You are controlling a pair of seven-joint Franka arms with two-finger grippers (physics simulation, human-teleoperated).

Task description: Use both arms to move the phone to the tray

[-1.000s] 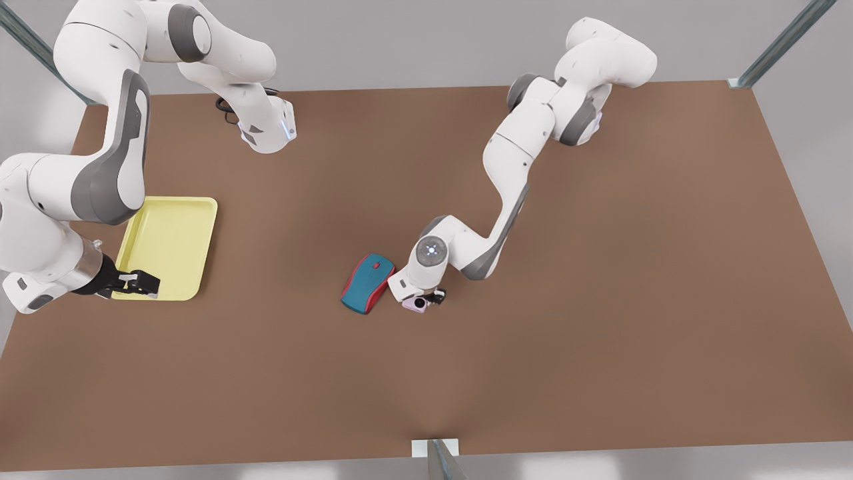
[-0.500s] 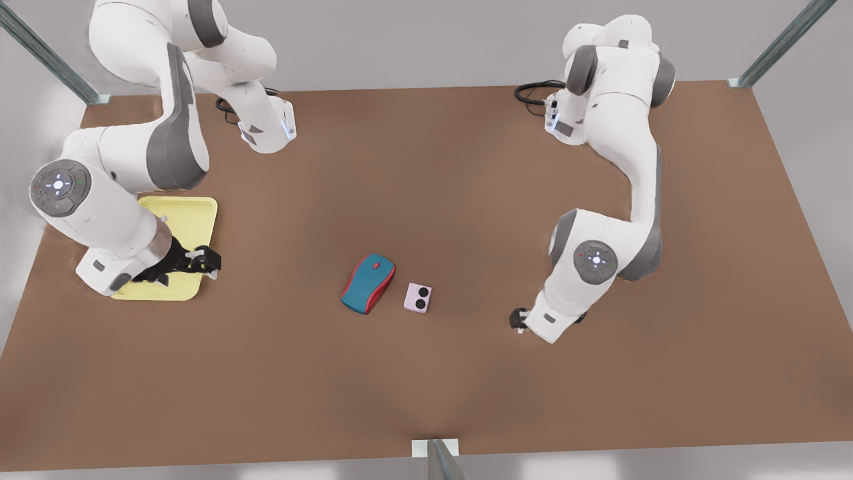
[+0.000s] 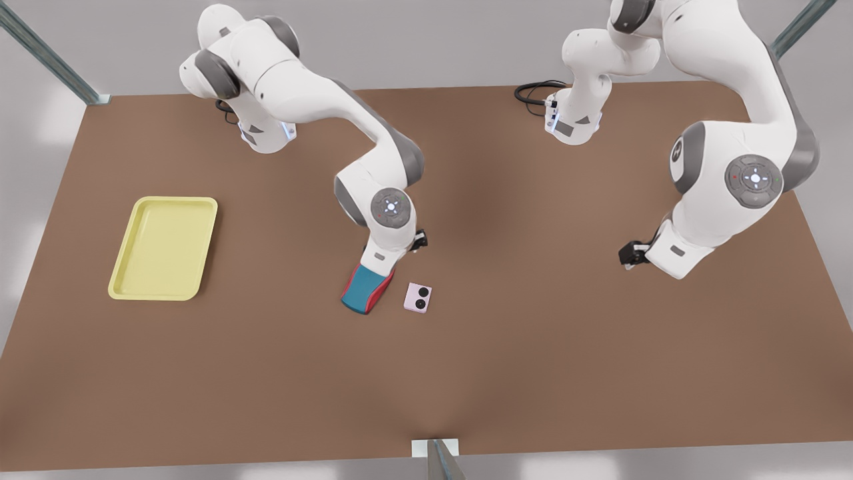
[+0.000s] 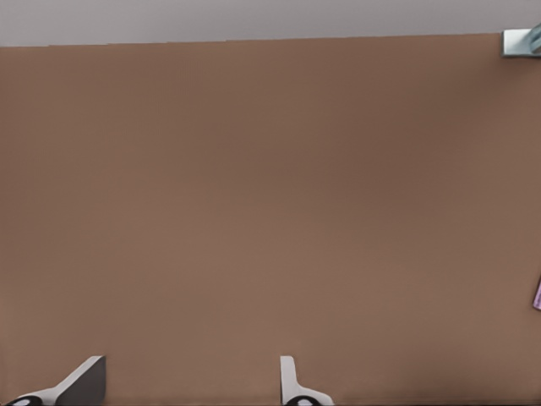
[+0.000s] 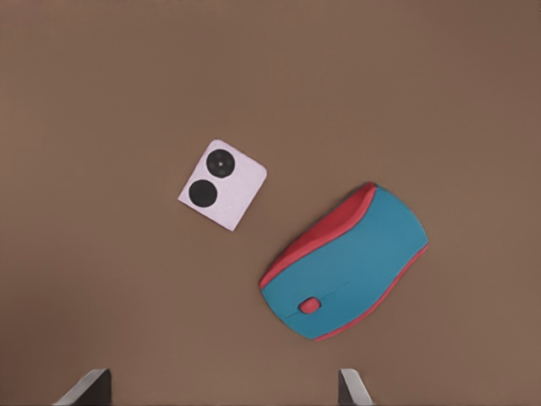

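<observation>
phone [image 3: 418,297] flat on counter [image 3: 533,333], centre | right pincer [image 3: 418,241] above mouse [image 3: 363,293], fingers apart | left pincer [image 3: 630,255] right, fingers apart | tray [image 3: 133,290] left

A pale pink phone [image 3: 418,297] lies flat on the brown surface [image 3: 533,347], its two black round camera lenses facing up. Squarish and small, it rests slightly turned, free of any grip, seen again from the right wrist view [image 5: 222,184]; a sliver of its pink edge shows in the left wrist view [image 4: 537,294]. Well apart from it, toward the front view's left, sits the tray [image 3: 126,280]: shallow, pale yellow, rectangular with rounded corners and a raised rim, much larger than the phone. It lies flat on the surface with its long sides running roughly away from the camera, slightly slanted.
</observation>
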